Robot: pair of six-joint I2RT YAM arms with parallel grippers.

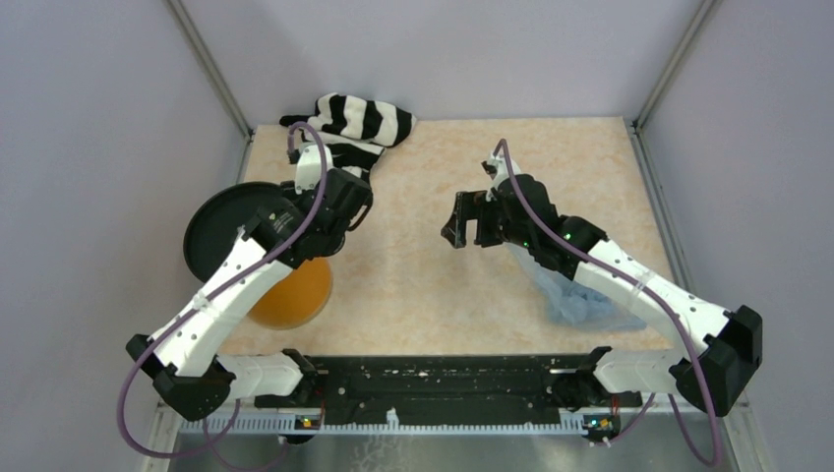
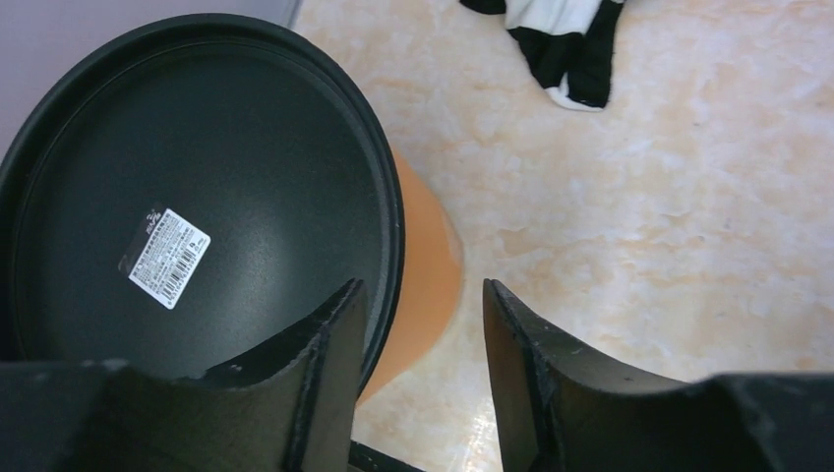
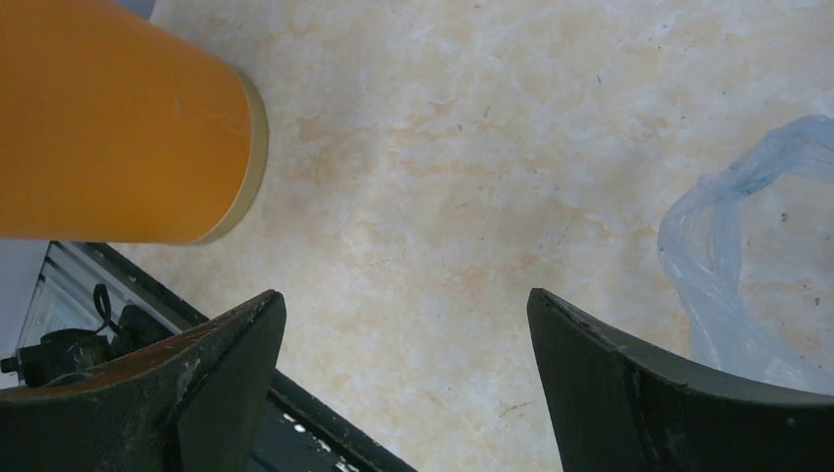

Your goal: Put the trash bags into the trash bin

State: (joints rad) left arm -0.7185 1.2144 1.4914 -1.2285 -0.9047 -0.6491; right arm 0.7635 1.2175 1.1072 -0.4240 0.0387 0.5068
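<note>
1. From above, my left gripper (image 1: 346, 211) hangs between the black disc (image 1: 211, 236) and the striped cloth (image 1: 359, 123). The orange trash bin (image 1: 295, 295) stands near the front-left of the table (image 1: 413, 285), partly under my left arm. My right gripper (image 1: 464, 228) hovers over mid-table, spread and empty. The light-blue trash bag (image 1: 575, 295) lies at the right, partly beneath my right forearm and well apart from the bin.
2. At my left wrist, my fingers (image 2: 325, 374) are parted. The disc's rim shows in the gap, and I cannot tell whether it touches them. A barcode sticker (image 2: 165, 258) sits on the disc, the bin's orange wall shows just past the rim, and a corner of the cloth lies at the top.
3. At my right wrist, my jaws gape wide with bare table between them. The bin is at upper left. The bag lies at the right, beside my finger and not between the two.
</note>
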